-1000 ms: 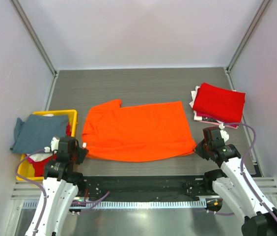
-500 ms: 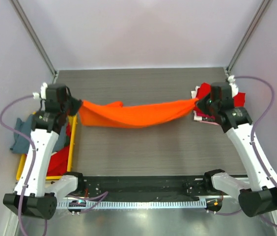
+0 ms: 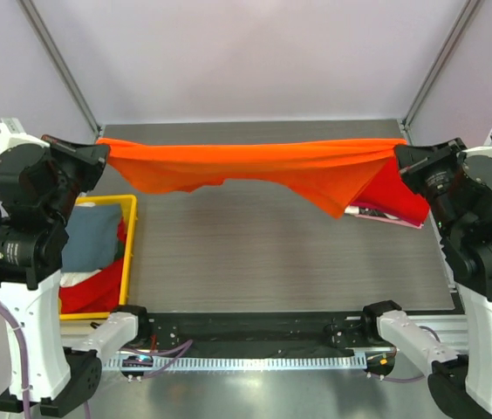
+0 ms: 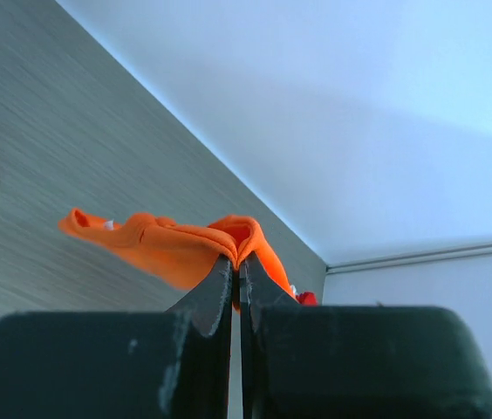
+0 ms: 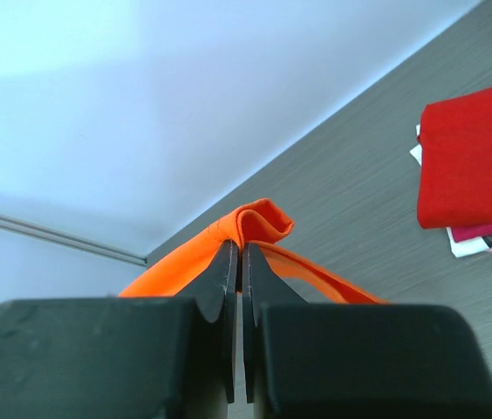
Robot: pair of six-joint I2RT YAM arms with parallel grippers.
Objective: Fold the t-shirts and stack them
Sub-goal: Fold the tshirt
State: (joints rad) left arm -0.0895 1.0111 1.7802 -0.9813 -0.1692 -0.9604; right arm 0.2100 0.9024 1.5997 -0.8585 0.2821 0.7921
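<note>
The bright orange t-shirt [image 3: 255,166] hangs stretched in the air between my two raised arms, its lower edge drooping over the table. My left gripper [image 3: 99,150] is shut on its left corner; the pinched orange cloth [image 4: 228,240] bulges over the tips. My right gripper [image 3: 398,154] is shut on its right corner, with the orange cloth [image 5: 259,223] folded above the tips. The folded deep red t-shirt [image 3: 400,194] lies at the right on white/pink cloth [image 3: 377,214], and shows in the right wrist view [image 5: 477,161]. The grey-blue t-shirt [image 3: 93,234] lies in the bin.
The yellow plastic bin [image 3: 130,236] stands at the table's left edge and also holds red and white cloth [image 3: 93,288]. Frame posts stand at the back corners. The grey table [image 3: 272,262] lies under the hanging shirt.
Both arms have lifted the orange shirt off the table, raised it high and carried it back, and moved apart, so it now hangs stretched in the air.
</note>
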